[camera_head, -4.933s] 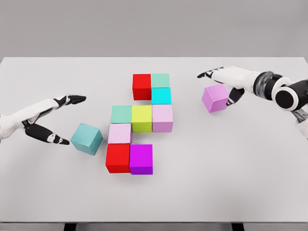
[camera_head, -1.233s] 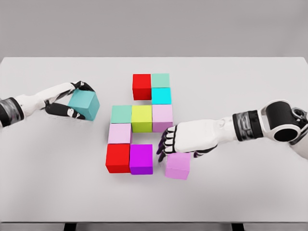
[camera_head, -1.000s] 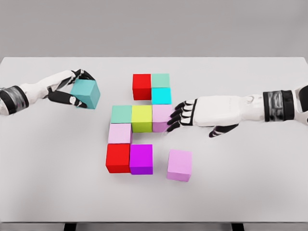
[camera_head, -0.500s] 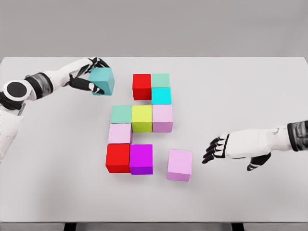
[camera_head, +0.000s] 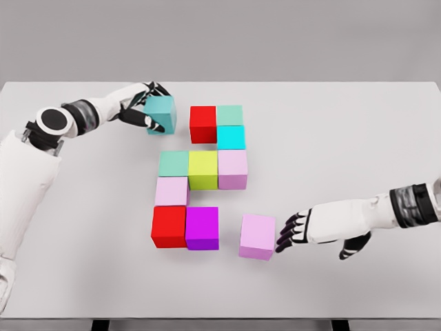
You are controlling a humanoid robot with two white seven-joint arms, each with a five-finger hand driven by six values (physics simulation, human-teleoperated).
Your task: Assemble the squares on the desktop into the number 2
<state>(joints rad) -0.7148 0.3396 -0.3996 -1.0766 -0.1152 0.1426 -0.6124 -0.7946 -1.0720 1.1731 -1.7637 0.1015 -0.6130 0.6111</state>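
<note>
On the white table (camera_head: 344, 138), coloured cubes form a partial figure: a red cube (camera_head: 203, 124), green and cyan cubes (camera_head: 231, 136) at the top, a green, yellow (camera_head: 203, 169) and pink row below, then a pale pink, red and magenta cube (camera_head: 202, 227). My left hand (camera_head: 150, 107) is shut on a teal cube (camera_head: 161, 114), held just left of the top red cube. A pink cube (camera_head: 257, 236) lies right of the magenta one with a small gap. My right hand (camera_head: 288, 233) is open, its fingertips at that cube's right side.
The right arm's forearm (camera_head: 372, 215) stretches low across the table's right front. The table's front edge runs along the bottom of the view.
The left hand carried the teal cube right, close to the top red cube. The right hand, after pulling away from the pink cube, has come back left to its right side.
</note>
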